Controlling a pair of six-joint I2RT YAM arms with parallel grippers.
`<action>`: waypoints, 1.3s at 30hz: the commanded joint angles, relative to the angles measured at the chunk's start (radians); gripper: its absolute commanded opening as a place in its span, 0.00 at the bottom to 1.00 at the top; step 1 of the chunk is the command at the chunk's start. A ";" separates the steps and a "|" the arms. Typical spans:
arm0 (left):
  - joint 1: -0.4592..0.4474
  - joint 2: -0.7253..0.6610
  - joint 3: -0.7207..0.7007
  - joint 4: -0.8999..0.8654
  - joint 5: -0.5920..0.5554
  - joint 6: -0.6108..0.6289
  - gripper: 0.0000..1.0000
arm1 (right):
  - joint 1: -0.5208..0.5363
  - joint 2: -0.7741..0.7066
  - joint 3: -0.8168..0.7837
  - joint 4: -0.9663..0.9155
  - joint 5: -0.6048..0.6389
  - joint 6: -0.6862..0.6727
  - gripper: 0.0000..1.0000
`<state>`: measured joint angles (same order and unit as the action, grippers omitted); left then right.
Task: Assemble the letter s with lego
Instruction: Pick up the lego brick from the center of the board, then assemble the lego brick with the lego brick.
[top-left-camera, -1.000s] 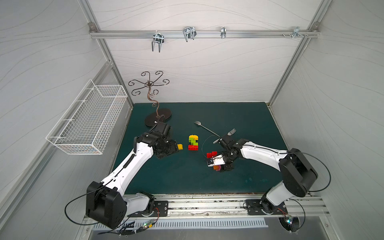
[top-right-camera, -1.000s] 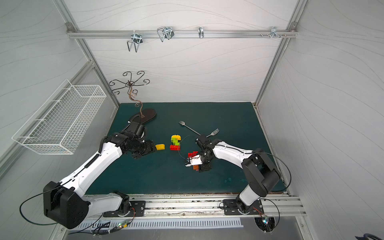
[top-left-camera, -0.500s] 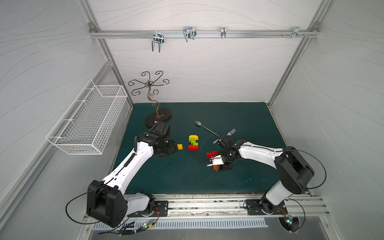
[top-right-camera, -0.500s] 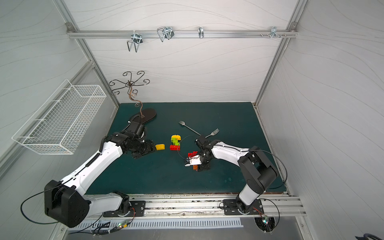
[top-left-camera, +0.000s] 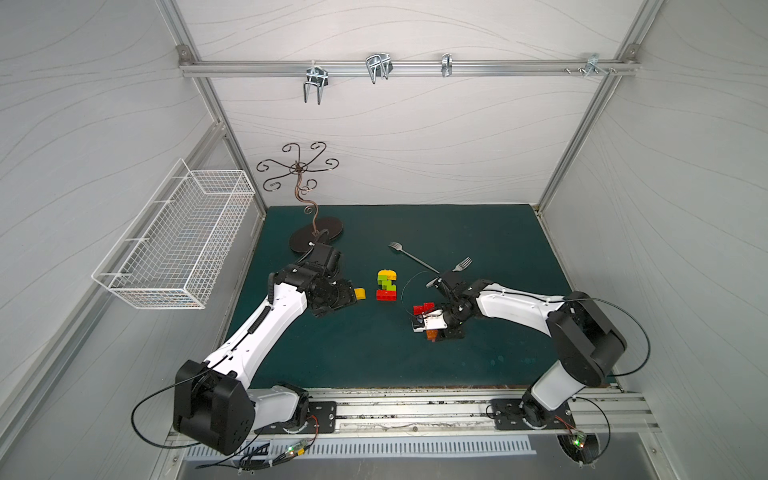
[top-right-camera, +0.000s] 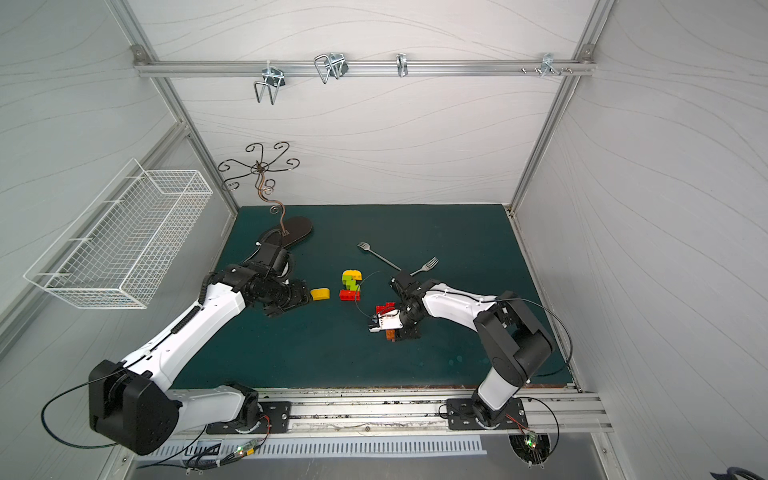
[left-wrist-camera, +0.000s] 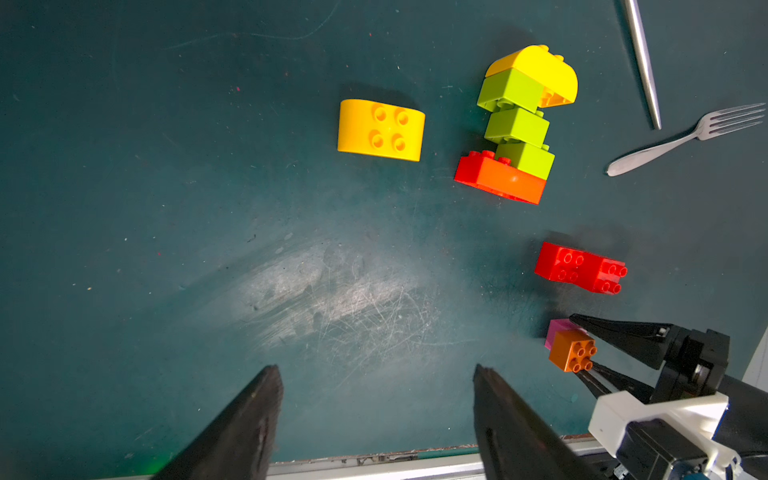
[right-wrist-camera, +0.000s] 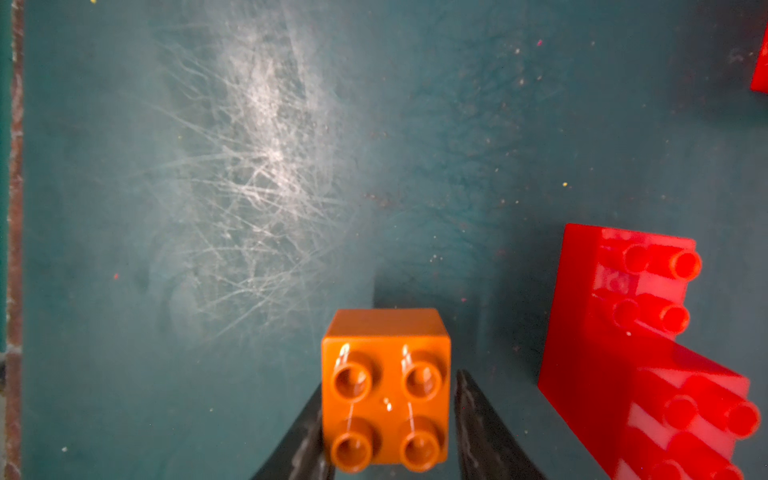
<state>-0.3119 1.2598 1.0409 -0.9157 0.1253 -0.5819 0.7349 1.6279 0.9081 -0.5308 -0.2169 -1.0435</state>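
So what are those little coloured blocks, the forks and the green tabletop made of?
The orange brick and the loose yellow brick look like moulded plastic: glossy, solid colour, sharp highlights on the studs. The forks seem polished metal, probably steel: silvery and mirror-like. The green table cover is less sure, perhaps a rubbery or vinyl mat: matt, with pale scratch marks.

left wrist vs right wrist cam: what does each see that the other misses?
Left wrist only: the loose yellow brick, the yellow-green-red stack, a fork, another fork's handle, a pink brick behind the orange brick, and the open left gripper. Right wrist only: a close-up of the right gripper flanking the orange brick tightly; contact unclear. Both: orange brick, red bricks, scuffed mat.
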 joint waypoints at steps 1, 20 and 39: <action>0.008 0.010 0.017 0.006 -0.001 0.017 0.76 | -0.008 0.017 -0.012 -0.009 -0.007 0.002 0.42; 0.027 0.008 0.033 -0.003 0.003 0.030 0.76 | -0.014 -0.114 0.275 -0.255 -0.097 0.030 0.18; 0.053 0.004 0.018 -0.007 0.005 0.033 0.76 | -0.068 0.166 0.452 -0.256 -0.098 0.112 0.07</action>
<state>-0.2668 1.2652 1.0409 -0.9176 0.1287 -0.5732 0.6834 1.7889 1.3739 -0.7853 -0.2771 -0.9642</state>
